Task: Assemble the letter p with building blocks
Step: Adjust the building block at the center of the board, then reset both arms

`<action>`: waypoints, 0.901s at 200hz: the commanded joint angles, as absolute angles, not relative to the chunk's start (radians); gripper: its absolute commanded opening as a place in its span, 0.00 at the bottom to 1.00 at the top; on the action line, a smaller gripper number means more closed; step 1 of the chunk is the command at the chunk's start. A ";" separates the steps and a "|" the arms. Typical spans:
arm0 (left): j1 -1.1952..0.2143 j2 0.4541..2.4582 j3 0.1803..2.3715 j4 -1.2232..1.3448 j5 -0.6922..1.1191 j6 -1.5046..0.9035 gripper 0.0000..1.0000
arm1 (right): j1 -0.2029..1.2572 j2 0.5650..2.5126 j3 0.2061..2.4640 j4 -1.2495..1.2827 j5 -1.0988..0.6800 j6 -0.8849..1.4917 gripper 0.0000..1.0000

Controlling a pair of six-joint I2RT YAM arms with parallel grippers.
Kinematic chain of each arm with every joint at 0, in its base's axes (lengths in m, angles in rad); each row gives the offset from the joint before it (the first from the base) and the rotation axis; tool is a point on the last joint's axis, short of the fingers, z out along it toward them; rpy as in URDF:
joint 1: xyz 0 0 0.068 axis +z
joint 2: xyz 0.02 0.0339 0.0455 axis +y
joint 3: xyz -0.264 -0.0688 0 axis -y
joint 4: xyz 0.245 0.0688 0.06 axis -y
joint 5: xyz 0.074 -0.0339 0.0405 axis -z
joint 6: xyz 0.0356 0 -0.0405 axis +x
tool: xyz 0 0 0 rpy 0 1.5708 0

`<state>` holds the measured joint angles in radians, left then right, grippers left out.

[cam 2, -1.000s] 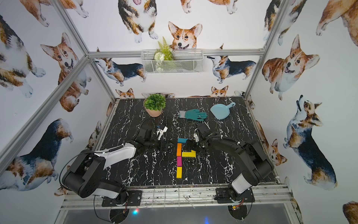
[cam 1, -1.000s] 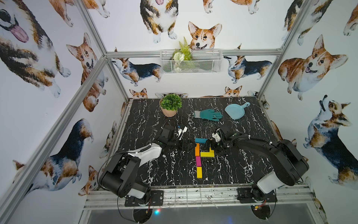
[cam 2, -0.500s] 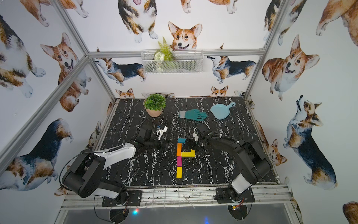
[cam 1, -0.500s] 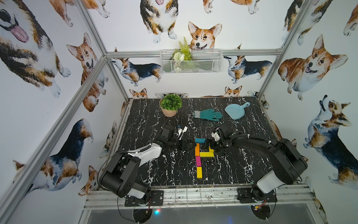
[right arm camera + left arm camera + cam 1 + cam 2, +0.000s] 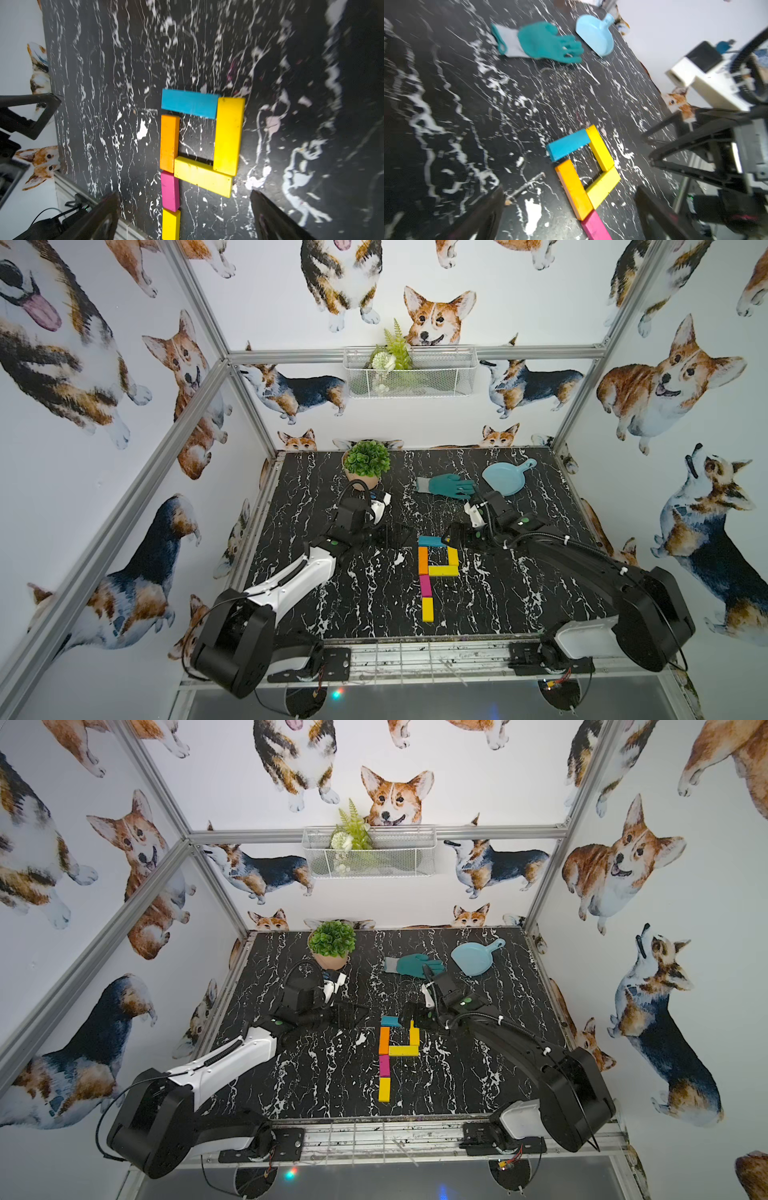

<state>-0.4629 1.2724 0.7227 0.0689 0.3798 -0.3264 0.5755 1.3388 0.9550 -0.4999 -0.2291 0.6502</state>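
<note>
Little but the arms has moved in the last second: the six blocks lie where they lay, and both arms have drawn up a little from the letter. The letter reads as built, flat near the middle of the bench (image 5: 365, 614). The orange block (image 5: 169, 143), magenta block (image 5: 170, 190) and bottom yellow block (image 5: 170, 224) run end to end as the stem. The teal-blue block (image 5: 190, 103), the upright yellow block (image 5: 228, 135) and the yellow crossbar (image 5: 202, 176) close the bowl against the orange.

The left hand (image 5: 569, 193) is wide and empty, near the letter on the stem's side. The right hand (image 5: 184, 192) is wide too, holding nothing, low by the top of the upright yellow block.

The step in hand looks like clearing off. To do it well, I would lift each hand straight up before drawing it back, fingers kept wide, since a sideways sweep could knock the bowl's corner. The crossbar sits a little askew in the right wrist view; a light flat push would square it, if wanted.
</note>
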 commanded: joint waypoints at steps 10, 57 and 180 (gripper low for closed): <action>-0.425 1.187 0.730 0.011 0.005 -0.220 1.00 | 0.478 1.284 1.002 -0.599 -0.153 0.459 1.00; -0.366 1.186 0.597 0.222 -0.263 -0.057 1.00 | 0.276 1.071 0.812 -0.221 -0.090 0.282 1.00; -0.182 1.214 0.505 0.399 -0.247 -0.096 1.00 | 0.136 1.176 0.343 0.591 0.286 0.031 1.00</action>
